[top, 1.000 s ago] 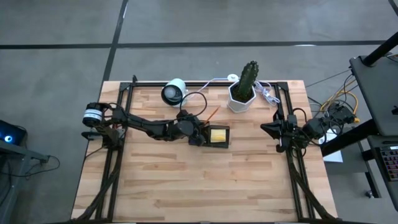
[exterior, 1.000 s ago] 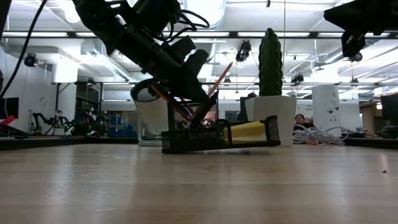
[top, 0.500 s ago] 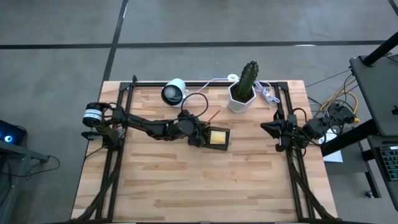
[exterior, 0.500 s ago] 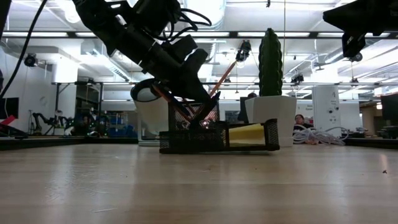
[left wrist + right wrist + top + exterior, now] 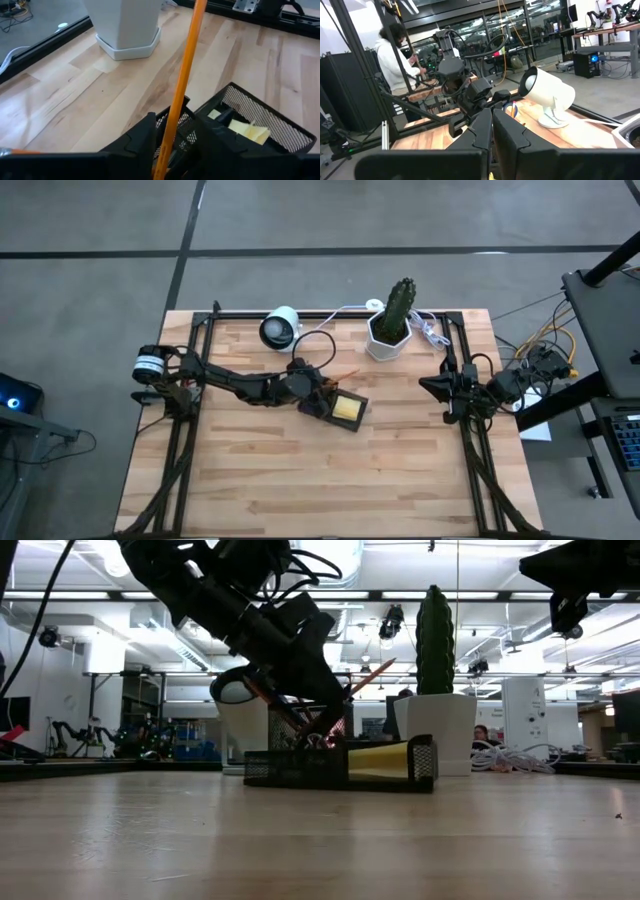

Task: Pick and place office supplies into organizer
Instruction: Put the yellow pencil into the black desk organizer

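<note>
The black mesh organizer (image 5: 361, 416) (image 5: 290, 768) (image 5: 272, 120) sits flat on the table near its middle, skewed to the edges. A yellow sticky-note pad (image 5: 347, 409) (image 5: 245, 131) lies in its tray part. An orange pencil (image 5: 187, 55) (image 5: 370, 675) stands slanted in its cup part, free end toward the cactus pot. My left gripper (image 5: 322, 397) (image 5: 175, 124) is open over the cup, a finger on each side of the pencil. My right gripper (image 5: 440, 388) (image 5: 491, 125) waits shut by the right edge. My left gripper's fingers come slanting down from the table's left and stand on either side of the pencil's lower shaft (image 5: 170, 131). The shaft runs close along one finger (image 5: 145, 137); whether it touches that finger I cannot tell.
A white hexagonal pot with a cactus (image 5: 388, 338) (image 5: 127, 25) stands at the far side, right of centre. A white lamp-like device (image 5: 280, 327) (image 5: 547, 92) is at the far left. White cables (image 5: 430, 330) lie beside the pot. A person (image 5: 395, 55) stands beyond the table.
The organizer, tipped with one end off the table a second ago, has settled flat and turned somewhat about, shifting slightly toward the near left. The pencil in it has tipped lower toward the cactus pot. My left arm has stayed over the cup.
</note>
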`<control>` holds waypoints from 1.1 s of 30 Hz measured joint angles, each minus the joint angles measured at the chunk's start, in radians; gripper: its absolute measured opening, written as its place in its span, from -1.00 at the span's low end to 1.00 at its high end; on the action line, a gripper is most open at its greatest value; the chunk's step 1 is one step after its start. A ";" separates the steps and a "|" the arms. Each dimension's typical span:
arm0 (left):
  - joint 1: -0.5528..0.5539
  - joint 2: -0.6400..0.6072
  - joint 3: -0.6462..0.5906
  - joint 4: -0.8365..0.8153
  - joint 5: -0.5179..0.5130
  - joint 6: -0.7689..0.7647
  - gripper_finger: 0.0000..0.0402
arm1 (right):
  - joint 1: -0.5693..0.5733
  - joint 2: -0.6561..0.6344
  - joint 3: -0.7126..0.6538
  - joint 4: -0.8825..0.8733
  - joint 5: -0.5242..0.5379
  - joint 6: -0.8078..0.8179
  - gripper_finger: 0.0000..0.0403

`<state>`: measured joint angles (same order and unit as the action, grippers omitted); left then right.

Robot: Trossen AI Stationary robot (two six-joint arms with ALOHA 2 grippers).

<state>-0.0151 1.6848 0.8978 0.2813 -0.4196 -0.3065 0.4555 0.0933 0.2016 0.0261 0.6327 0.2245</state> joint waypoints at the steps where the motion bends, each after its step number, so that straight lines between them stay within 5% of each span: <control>1: 0.000 0.000 0.002 -0.001 0.001 0.000 -0.38 | 0.000 0.000 0.000 0.000 0.000 0.000 -0.96; 17: 0.001 -0.094 0.008 0.014 0.027 0.008 -0.34 | 0.000 0.000 0.000 0.000 0.000 0.000 -0.96; 25: -0.001 -0.077 0.100 0.067 0.063 0.181 -0.32 | 0.000 0.000 0.000 -0.001 0.000 0.001 -0.96; 33: 0.014 -0.075 0.206 -0.191 0.065 0.182 0.02 | 0.000 0.000 0.000 -0.001 -0.001 -0.006 -0.96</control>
<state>-0.0006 1.6096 1.1038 0.0907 -0.3542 -0.1249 0.4557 0.0933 0.2016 0.0254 0.6320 0.2181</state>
